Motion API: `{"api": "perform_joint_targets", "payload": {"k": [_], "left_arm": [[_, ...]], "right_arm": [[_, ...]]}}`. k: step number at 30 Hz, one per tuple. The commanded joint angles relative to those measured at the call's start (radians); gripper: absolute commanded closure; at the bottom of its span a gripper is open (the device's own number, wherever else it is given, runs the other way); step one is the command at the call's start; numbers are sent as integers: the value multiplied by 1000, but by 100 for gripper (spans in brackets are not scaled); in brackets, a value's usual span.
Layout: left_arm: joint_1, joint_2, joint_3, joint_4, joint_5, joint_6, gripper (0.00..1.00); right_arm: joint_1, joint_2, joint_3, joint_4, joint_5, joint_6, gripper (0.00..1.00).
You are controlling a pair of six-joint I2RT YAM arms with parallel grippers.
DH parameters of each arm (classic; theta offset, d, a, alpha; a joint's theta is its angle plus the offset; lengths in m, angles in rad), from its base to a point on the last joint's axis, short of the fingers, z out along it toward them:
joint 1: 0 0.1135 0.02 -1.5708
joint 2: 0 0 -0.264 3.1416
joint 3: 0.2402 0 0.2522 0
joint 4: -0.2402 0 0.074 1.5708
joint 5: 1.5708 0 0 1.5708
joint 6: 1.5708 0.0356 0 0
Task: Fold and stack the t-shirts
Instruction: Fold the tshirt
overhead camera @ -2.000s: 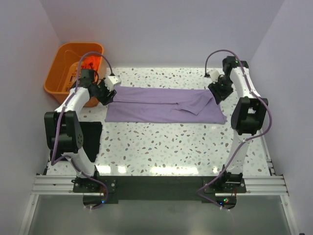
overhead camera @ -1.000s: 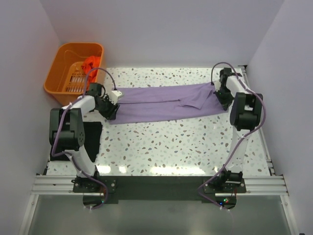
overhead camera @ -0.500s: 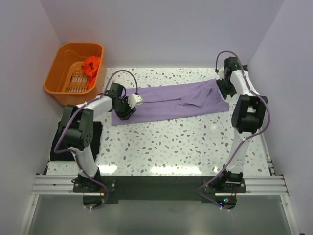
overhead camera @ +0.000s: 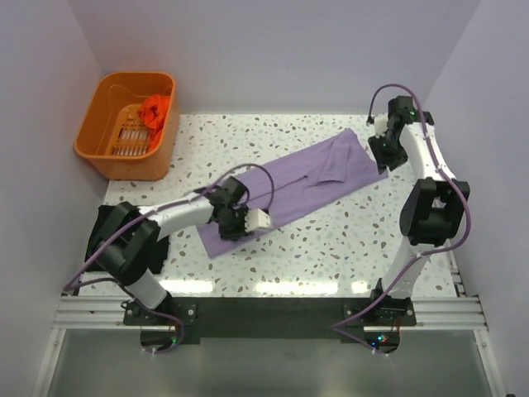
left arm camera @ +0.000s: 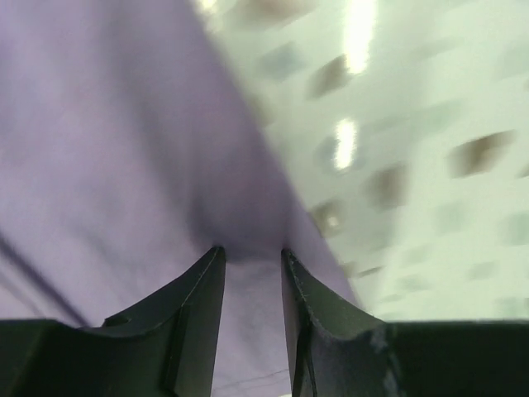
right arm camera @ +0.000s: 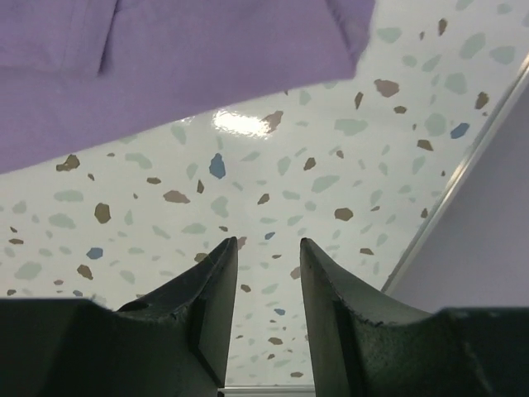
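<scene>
Lilac t-shirt (overhead camera: 306, 178): lies flat on the table (overhead camera: 331, 248) as a long band, slanting from near left to far right. A folded flap shows at its far end.
Left gripper (left arm camera: 252, 252): sits on the near-left end of the lilac t-shirt. The fingers (left arm camera: 198, 298) pinch a puckered fold of the cloth. The wrist view is blurred, so how far the fold reaches between them is unclear.
Right gripper (right arm camera: 266, 241): jaws apart with nothing between them. It hangs over bare table just beside the shirt's far-right corner, clear of the cloth.
Orange-red t-shirt (overhead camera: 154, 109): bunched inside the basket (overhead camera: 99, 153) against its right wall. Its shape is not readable.
Basket: stands at the far-left corner.
Black t-shirt (overhead camera: 164, 246): lies at the left table edge, largely covered by the left arm. Only dark patches show, so whether it is folded cannot be told.
</scene>
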Motion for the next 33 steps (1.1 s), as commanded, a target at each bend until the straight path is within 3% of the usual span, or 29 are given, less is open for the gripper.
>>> {"api": "perform_joint_targets", "payload": {"k": [1, 6, 11, 19, 24, 29, 33], "left_arm": [[-272, -54, -10, -156, 168, -171, 61], [-302, -73, 227, -144, 311, -328, 55], [-140, -90, 293, -61, 369, -383, 50], [76, -102, 232, 31, 309, -443, 50], [150, -149, 180, 54, 274, -472, 50], [158, -198, 126, 45, 251, -429, 50], [155, -223, 93, 27, 263, -351, 50]], "right_arm": [[-6, -46, -56, -47, -40, 2, 61], [-6, -28, -102, -48, -74, 7, 68], [38, 24, -114, -13, -108, 36, 75], [130, 187, 11, 107, 16, 91, 89], [169, 357, 115, 122, 95, 55, 97], [213, 513, 234, 134, 175, -24, 99], [256, 636, 439, 130, 224, -70, 100]]}}
